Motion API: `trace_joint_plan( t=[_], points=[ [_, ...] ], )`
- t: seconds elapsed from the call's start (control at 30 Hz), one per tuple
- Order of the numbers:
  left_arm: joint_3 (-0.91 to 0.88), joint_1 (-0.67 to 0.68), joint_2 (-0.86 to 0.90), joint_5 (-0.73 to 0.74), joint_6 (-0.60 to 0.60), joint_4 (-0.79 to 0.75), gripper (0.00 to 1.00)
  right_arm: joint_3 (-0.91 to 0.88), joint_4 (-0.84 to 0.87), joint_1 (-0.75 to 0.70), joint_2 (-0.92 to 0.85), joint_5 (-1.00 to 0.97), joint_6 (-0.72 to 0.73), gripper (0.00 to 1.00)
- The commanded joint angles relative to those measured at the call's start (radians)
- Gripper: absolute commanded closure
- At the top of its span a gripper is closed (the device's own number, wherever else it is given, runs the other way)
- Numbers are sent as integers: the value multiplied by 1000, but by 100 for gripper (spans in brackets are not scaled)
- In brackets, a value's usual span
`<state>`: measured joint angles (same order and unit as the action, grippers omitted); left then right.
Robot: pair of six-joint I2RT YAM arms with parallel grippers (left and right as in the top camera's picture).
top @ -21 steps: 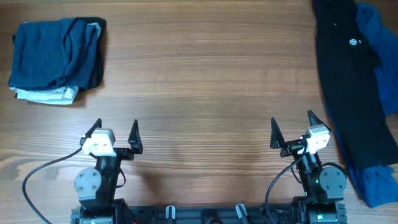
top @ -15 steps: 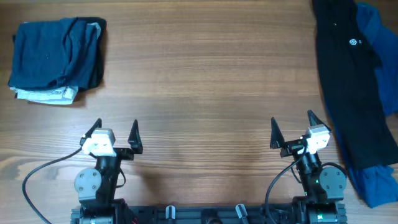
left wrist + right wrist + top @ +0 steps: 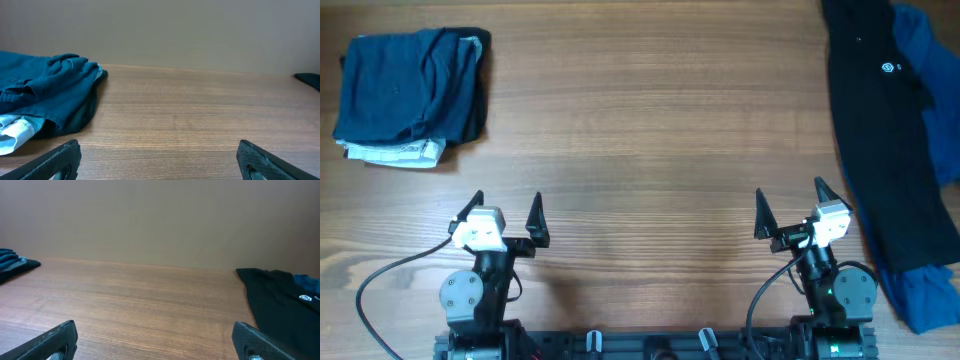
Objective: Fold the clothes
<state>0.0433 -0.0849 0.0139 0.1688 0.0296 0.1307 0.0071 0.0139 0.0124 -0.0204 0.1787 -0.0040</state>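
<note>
You have both claws spread wide and holding nothing: the left gripper (image 3: 506,208) and the right gripper (image 3: 790,200) hover above the near edge of the table (image 3: 640,130), well apart from each other. The long black shirt (image 3: 885,130) lies down your right side, its top running out of the overhead view and its left edge near the right gripper's outer finger. A royal-blue garment (image 3: 932,60) shows from under it. The navy pile (image 3: 405,85) sits at the far left corner, and broad bare wood spans between pile and shirt
</note>
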Motion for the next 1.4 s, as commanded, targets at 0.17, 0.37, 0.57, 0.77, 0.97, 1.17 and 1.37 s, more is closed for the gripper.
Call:
trace_joint_plan(
  t=[0.17,0.37,0.57,0.77,0.97,1.17,1.37],
  points=[
    [-7,5,-5,-9,12,-2,0,-2,0,3,3,-7,6,0],
    [-7,5,-5,-9,12,-2,0,-2,0,3,3,-7,6,0],
    [-7,5,-5,-9,8,-3,0,-2,0,3,3,-2,10,0],
    [-7,5,-5,-10,8,-29,0,-2,18,3,3,-6,71,0],
    [-7,5,-5,137,8,-107,0,3,185,3,3,45,85,0],
    [95,5,138,242,9,-239,0,243,127,3,-174,67,70,0],
    [452,5,682,328,9,-198,0,628,85,3,-685,97,26,0]
  ],
)
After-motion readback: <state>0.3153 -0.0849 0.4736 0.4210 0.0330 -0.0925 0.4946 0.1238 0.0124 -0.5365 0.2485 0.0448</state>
